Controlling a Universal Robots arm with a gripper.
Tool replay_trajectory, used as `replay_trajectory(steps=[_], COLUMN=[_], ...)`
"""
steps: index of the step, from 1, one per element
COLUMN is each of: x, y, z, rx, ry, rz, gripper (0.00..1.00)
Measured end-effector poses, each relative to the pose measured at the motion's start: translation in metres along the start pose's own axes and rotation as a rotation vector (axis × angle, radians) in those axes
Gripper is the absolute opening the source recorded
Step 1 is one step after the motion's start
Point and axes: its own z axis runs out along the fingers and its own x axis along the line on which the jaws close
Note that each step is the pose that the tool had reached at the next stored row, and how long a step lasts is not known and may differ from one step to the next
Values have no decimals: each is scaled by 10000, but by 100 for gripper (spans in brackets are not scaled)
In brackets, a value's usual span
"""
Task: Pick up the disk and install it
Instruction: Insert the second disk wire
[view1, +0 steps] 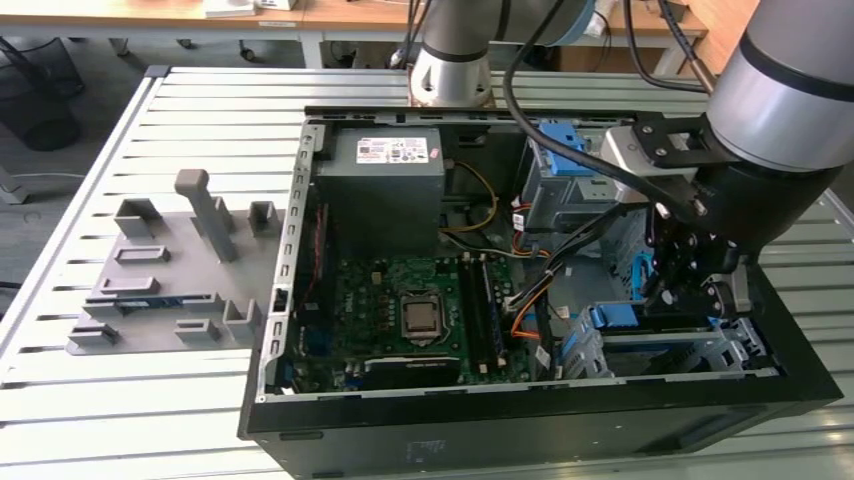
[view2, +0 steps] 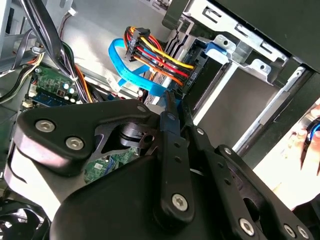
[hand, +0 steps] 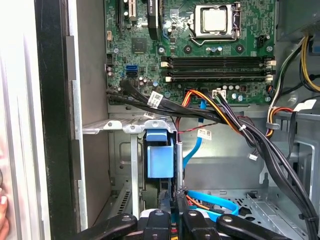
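Observation:
The disk (view1: 621, 318) stands on edge in the metal drive cage at the case's front corner, on the exterior view's right, its blue frame showing. In both wrist views the disk (hand: 160, 160) (view2: 216, 47) is deep in the cage slot. My gripper (view1: 674, 295) reaches down into the case just beside it. Its fingers are nearly closed and hold something thin. The gripper's tip (hand: 176, 200) (view2: 172, 102) is close to the disk's near edge, though contact cannot be made out. A bundle of coloured wires (view2: 160, 55) ends at a black connector by the disk's end.
The open black case (view1: 534, 430) lies on a slatted table, with the motherboard (view1: 414, 310) and grey power supply (view1: 387, 190) inside. Black cables (hand: 235, 125) and a blue flat cable (hand: 215, 202) cross near the gripper. A grey fixture (view1: 174, 270) sits on the exterior view's left. A person's hand (view2: 305, 135) is beside the case.

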Motion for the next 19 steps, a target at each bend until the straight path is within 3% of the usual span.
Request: replay_trajectory(steps=[19], x=[11], y=[-2], z=[29], rx=[-50], ry=[-1], rz=[4], gripper=[16])
